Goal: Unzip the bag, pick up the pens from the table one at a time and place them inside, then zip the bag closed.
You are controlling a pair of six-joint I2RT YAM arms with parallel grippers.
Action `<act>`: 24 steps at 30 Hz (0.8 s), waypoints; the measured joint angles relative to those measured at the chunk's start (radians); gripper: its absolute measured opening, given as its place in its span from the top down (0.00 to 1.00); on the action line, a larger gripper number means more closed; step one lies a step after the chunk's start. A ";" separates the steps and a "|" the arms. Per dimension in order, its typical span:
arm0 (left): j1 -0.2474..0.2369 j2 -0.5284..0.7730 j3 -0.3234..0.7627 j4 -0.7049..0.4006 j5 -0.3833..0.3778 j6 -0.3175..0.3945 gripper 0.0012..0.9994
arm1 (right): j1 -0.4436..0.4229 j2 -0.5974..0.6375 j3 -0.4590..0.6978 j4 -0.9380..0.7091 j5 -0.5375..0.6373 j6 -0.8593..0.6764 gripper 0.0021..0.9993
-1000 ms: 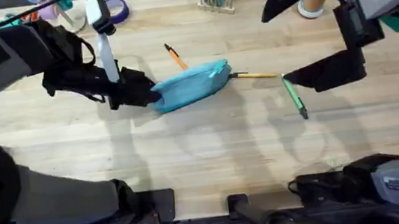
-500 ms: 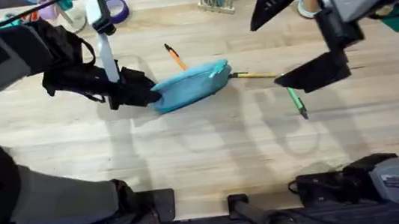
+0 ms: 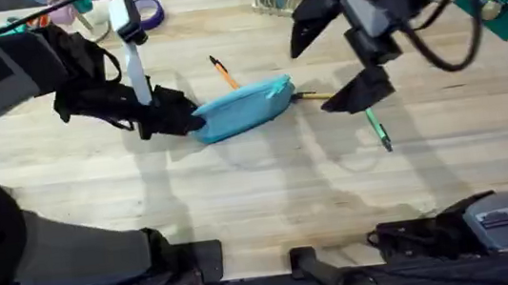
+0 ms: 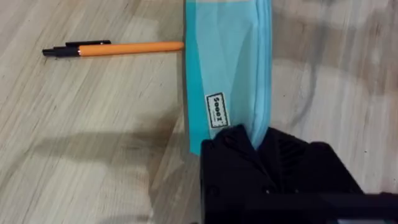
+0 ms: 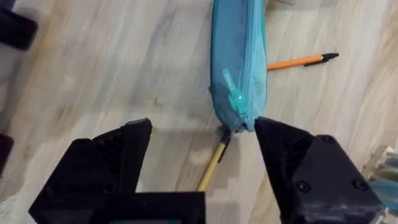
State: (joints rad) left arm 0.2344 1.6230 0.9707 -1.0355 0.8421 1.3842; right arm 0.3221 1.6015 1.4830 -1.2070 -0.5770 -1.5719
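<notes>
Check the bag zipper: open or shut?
Shut. In the right wrist view the bag has its zipper pull at the end nearest the open right hand, teeth closed along its length.

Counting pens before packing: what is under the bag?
The orange pen and yellow pen each have one end tucked beneath the bag; the covered ends are hidden.

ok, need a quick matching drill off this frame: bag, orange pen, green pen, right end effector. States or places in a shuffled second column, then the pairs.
Column 1:
1. bag
2. orange pen
3. green pen
4. right end effector

Column 2:
A. open, over the zipper-pull end of the bag
B. clamped at one end by the left end effector
C. on the table behind the bag
D. on the table, off the bag's right end

Pairs: 1-B, 2-C, 3-D, 4-A
</notes>
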 joint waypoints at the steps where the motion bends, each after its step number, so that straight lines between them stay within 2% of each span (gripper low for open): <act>1: 0.000 0.000 0.000 0.000 0.000 0.000 0.96 | 0.006 0.014 0.000 0.011 0.000 0.000 0.00; 13: 0.000 0.000 0.000 0.000 0.000 0.000 0.96 | 0.050 0.167 0.000 0.108 0.000 0.000 0.05; 24: 0.000 0.000 0.000 0.000 0.000 0.000 0.96 | 0.067 0.228 0.000 0.185 0.000 0.000 0.07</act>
State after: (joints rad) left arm 0.2344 1.6230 0.9707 -1.0355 0.8421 1.3842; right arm 0.3891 1.8293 1.4834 -1.0225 -0.5766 -1.5719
